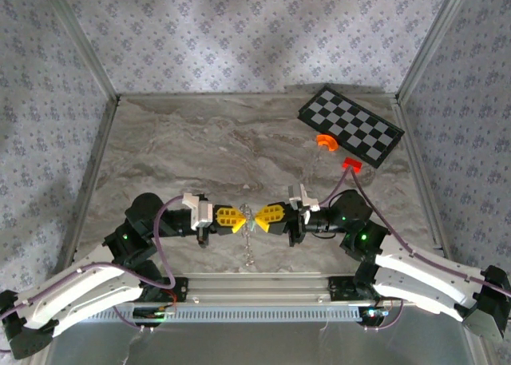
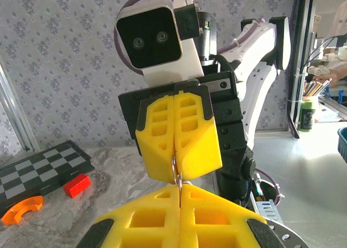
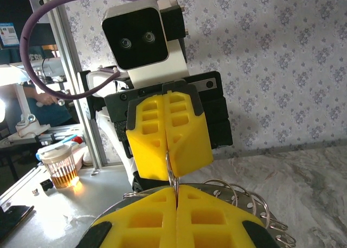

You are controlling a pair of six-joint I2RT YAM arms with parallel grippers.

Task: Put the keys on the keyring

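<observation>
My two grippers meet tip to tip above the marble table [image 1: 200, 149]. The left gripper [image 1: 243, 220] and the right gripper [image 1: 258, 219] both have their yellow fingers pressed together. Between them sits the keyring [image 1: 251, 219], a thin silvery wire loop seen edge-on. Its round metal plate with holes hangs down toward the table. In the left wrist view the keyring [image 2: 177, 169] runs from the right gripper [image 2: 176, 175] into my left gripper [image 2: 180, 187]. The right wrist view shows the same keyring [image 3: 169, 164] between the left gripper [image 3: 169, 173] and right gripper [image 3: 176, 187]. I cannot single out any keys.
A checkerboard [image 1: 351, 127] lies at the back right, with an orange curved piece [image 1: 326, 142] and a red block [image 1: 352, 164] beside it. Patterned walls close in three sides. An aluminium rail [image 1: 255, 285] runs along the near edge. Several wire loops [image 3: 244, 196] show beside the right fingers.
</observation>
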